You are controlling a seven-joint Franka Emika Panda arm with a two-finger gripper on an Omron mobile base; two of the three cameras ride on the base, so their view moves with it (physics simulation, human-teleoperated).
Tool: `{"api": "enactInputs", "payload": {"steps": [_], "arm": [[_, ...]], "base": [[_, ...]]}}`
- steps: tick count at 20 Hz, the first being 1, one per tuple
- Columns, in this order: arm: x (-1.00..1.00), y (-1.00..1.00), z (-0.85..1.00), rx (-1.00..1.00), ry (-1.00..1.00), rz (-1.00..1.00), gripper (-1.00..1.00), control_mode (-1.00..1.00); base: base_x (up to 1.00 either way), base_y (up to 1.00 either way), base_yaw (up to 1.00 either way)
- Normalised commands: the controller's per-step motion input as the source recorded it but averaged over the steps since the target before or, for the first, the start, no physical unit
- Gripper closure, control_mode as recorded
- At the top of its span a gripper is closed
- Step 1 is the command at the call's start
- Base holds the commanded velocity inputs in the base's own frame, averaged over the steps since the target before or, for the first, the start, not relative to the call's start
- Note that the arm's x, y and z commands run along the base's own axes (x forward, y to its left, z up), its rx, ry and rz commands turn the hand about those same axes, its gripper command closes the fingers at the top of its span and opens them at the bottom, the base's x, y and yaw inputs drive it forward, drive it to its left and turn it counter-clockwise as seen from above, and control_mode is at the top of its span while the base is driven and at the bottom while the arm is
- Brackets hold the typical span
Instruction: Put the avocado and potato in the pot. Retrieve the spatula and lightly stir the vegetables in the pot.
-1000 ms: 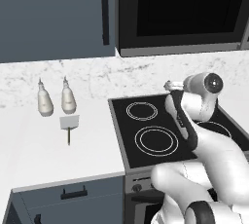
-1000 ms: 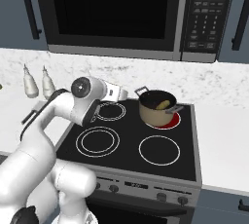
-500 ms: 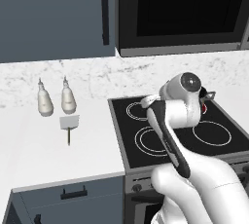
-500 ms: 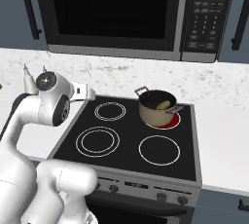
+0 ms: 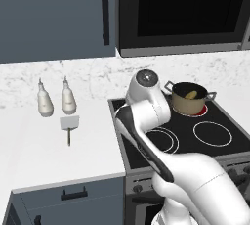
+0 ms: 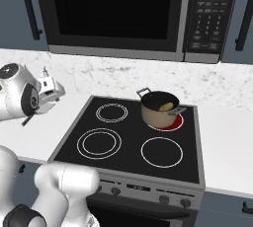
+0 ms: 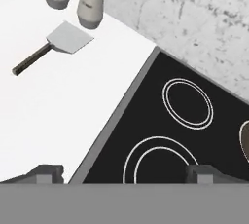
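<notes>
Spatula point(image 7: 54, 45) lies flat on the white surface point(image 7: 63, 111) near 2 bottles point(image 7: 91, 1); the wide-open, empty end effector point(image 7: 124, 173) should centre over its thin dark handle, jaws straddling it.

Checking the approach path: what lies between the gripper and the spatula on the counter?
In the hand view, only bare white counter lies between the gripper and the spatula. The two bottles stand beyond the spatula.

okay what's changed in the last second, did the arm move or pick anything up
The arm swung from the pot side of the stove toward the counter on its left; the pincer now hangs over the stove's edge, carrying nothing. The pot, its potato, the spatula and both bottles stayed put.
</notes>
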Motion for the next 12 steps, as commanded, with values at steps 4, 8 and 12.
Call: {"api": "enactInputs", "payload": {"steps": [4, 8, 12], "arm": [[-0.09, 1.0, -0.23, -0.31, 0.01, 0.4, -1.0, -1.0], [0.0, 0.71, -0.41, -0.27, 0.02, 0.65, -1.0, -1.0], [0.12, 0.52, -0.43, -0.24, 0.05, 0.67, -1.0, -1.0]], "base": [[0.0, 0.0, 0.0], [0.0, 0.0, 0.0], [0.0, 0.0, 0.0]]}}
